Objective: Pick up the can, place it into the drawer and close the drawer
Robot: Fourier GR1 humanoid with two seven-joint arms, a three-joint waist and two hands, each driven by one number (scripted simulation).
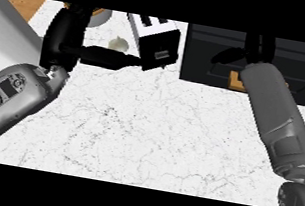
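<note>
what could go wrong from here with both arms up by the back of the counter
The can is not visible, so whether it sits in the black drawer unit cannot be checked. The left hand is close to the toaster and could knock it. The right hand is mostly hidden over the unit, so its contact is unclear.

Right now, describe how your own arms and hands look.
Both forearms are grey, rounded casings. The left forearm carries a recessed oval panel with a small dark circular fitting. The right forearm is darker grey, a smooth cylinder with a ridged cuff near its lower end. The left hand and right hand are black.
</note>
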